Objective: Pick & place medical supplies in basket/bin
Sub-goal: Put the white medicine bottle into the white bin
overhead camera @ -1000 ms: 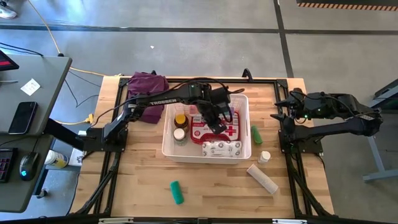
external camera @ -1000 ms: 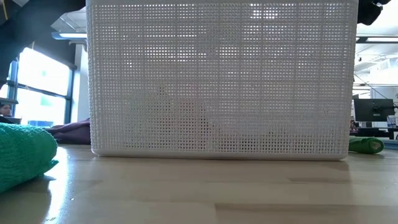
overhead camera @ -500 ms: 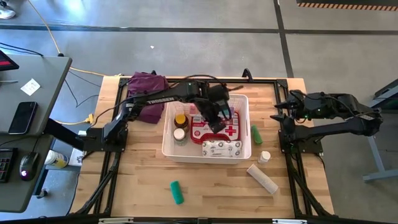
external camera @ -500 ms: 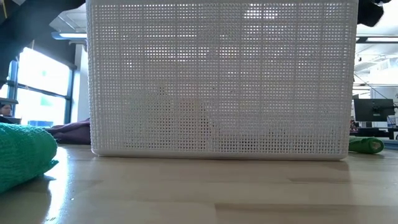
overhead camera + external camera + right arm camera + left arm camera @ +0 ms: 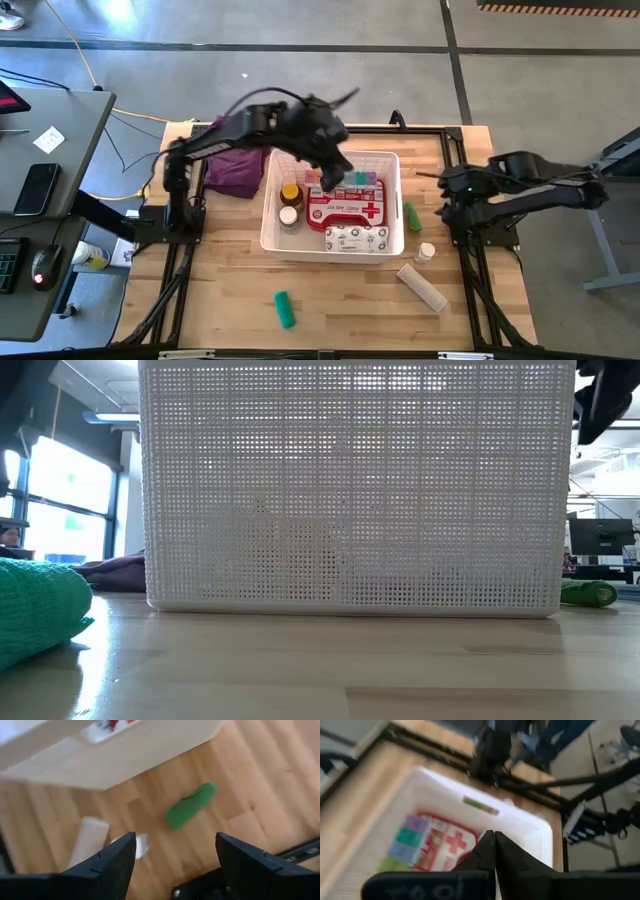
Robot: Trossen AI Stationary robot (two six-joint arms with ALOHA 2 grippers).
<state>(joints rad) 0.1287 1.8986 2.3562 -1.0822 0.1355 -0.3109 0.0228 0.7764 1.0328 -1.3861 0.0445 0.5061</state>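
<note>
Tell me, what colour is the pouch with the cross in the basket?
The pouch is red with a red cross on a white patch, seen best in the high view.

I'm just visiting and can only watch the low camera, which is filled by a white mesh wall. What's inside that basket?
Observer: From above, the basket holds a red first-aid pouch, an amber bottle, a white printed packet and a rainbow pill organizer.
Visitor: Is a robot hand in there?
Observer: No, the left gripper hangs above the basket, shut and empty.
Visitor: And the other one?
Observer: The right gripper is open over the table, looking down on a green tube that lies beside the basket.
</note>
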